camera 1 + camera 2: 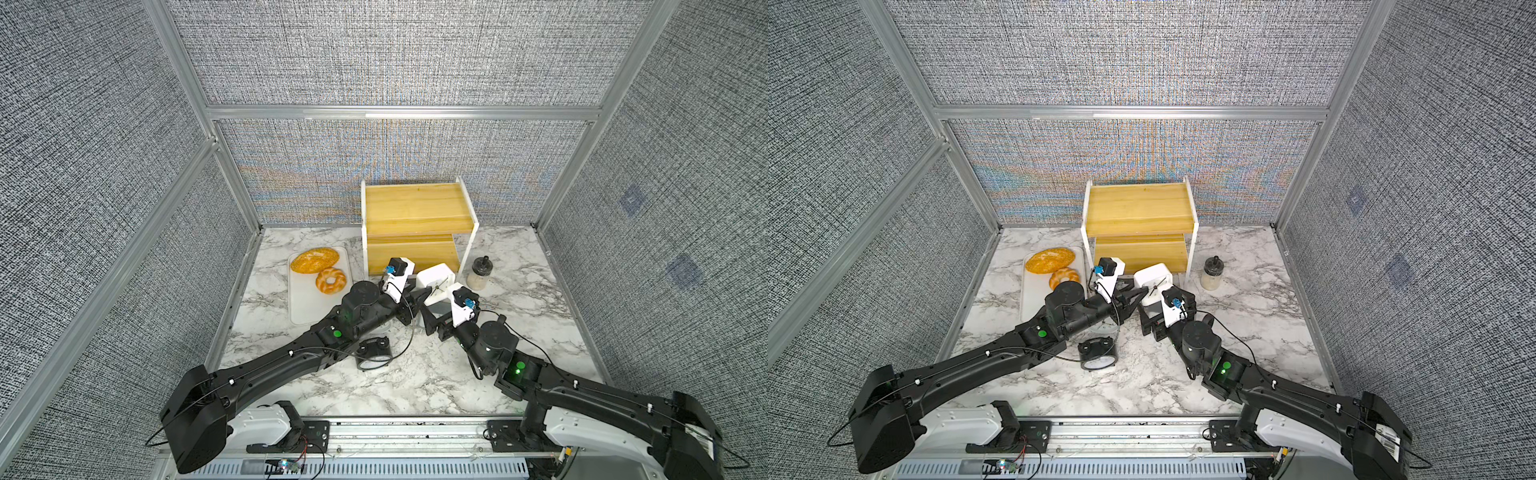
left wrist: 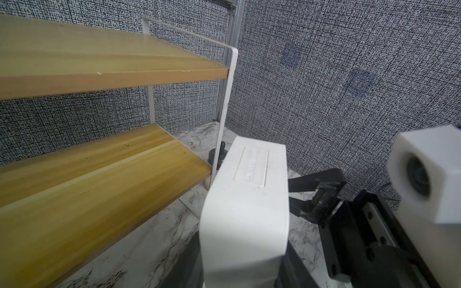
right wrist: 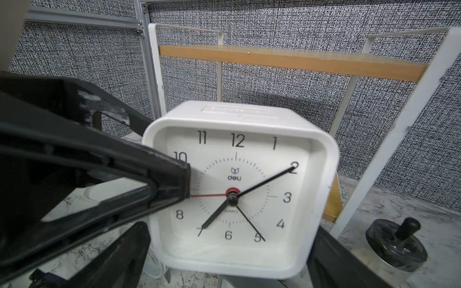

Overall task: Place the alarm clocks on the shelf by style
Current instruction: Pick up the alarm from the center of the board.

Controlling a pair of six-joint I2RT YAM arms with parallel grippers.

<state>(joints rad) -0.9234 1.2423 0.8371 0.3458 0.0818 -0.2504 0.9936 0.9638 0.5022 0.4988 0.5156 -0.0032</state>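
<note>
Right wrist view showed the small white square clock (image 3: 237, 189) upright, its face toward the near side. The left gripper (image 1: 1144, 289) pinched it front to back, with one black finger (image 3: 172, 179) pressed on the dial. The clock hung just in front of the shelf (image 1: 417, 208), beside its right front leg. Both yellowish boards were bare.

The right gripper (image 1: 436, 313) stood spread wide, its fingers (image 3: 117, 259) flanking the clock low down; whether they touched it I could not tell.

Left of the shelf, a white tray (image 1: 309, 307) carried an oval loaf (image 1: 314, 260) and a ring-shaped bun (image 1: 331, 281). To the shelf's right, a black-lidded jar (image 1: 480, 274) held something pale.

A black twin-bell clock (image 1: 374, 354) rested on the marble-patterned table (image 1: 415, 382), near the left arm. Grey woven panels (image 1: 374, 54) in aluminium framing (image 1: 403, 113) enclosed the table on three sides.
</note>
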